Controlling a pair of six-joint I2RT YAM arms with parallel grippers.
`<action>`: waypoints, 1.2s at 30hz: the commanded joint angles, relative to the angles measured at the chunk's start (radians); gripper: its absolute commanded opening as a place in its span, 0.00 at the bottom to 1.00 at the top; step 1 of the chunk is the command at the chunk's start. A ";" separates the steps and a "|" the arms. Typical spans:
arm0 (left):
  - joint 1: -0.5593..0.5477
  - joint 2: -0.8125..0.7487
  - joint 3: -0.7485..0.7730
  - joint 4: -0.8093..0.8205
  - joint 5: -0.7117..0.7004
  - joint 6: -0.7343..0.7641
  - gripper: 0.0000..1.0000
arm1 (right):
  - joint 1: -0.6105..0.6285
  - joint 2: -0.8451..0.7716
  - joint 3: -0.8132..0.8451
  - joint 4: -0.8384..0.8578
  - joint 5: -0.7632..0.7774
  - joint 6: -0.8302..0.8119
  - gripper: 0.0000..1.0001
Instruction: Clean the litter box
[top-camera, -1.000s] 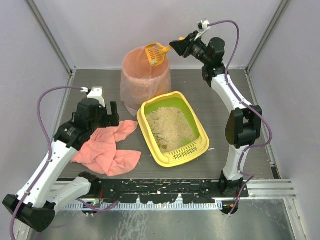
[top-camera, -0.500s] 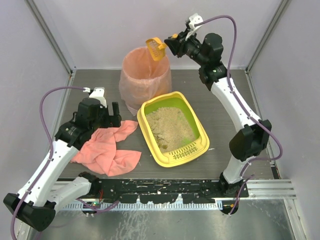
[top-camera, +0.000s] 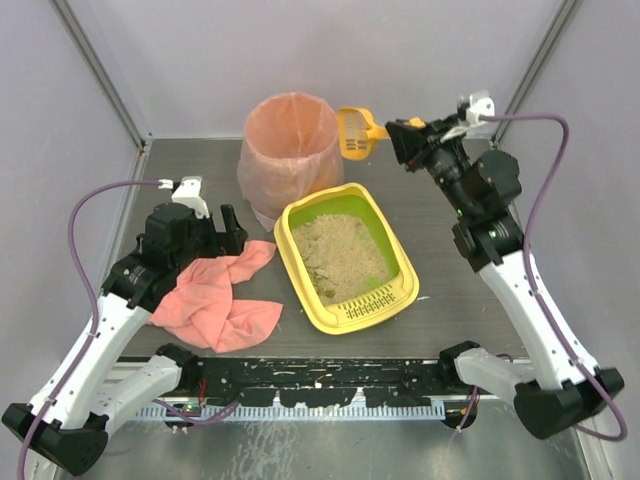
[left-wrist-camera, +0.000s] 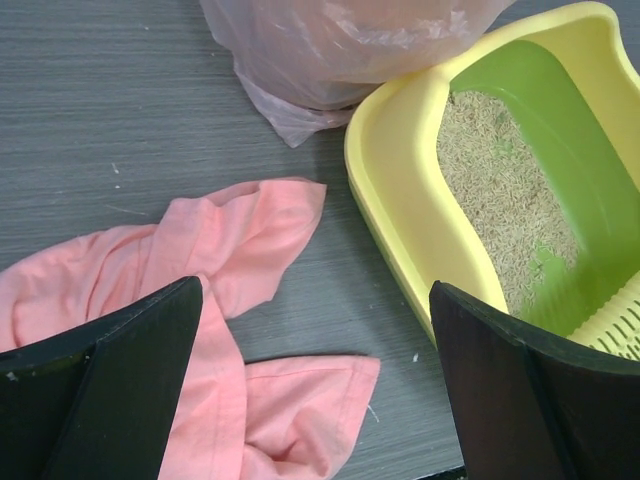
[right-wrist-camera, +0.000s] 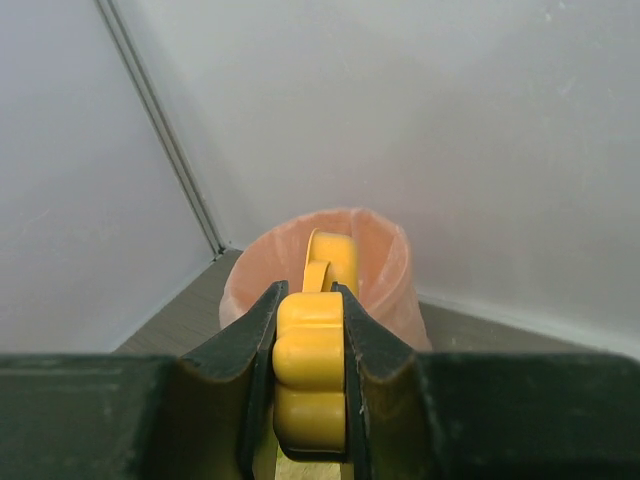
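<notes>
Grey wood-grain table: rounded yellow plastic litter box, grainy beige litter.

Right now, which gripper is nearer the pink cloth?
Left. The left gripper hovers open directly over the cloth; the right gripper is far off at the back beside the bin, shut on the scoop.

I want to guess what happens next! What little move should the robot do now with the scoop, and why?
Probably swing the scoop down into the litter box to dig. The right gripper is shut on its handle, holding it up beside the bin, not over it, and the box has litter in it.
</notes>
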 joint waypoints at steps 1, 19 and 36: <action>0.006 0.000 -0.023 0.111 0.063 -0.078 0.98 | 0.000 -0.142 -0.165 -0.074 0.088 0.143 0.01; -0.243 0.310 0.080 0.297 -0.103 -0.083 0.89 | 0.026 -0.102 -0.305 -0.388 0.171 0.261 0.01; -0.296 0.586 0.182 0.318 -0.170 -0.054 0.77 | 0.109 0.162 -0.237 -0.251 0.307 0.244 0.01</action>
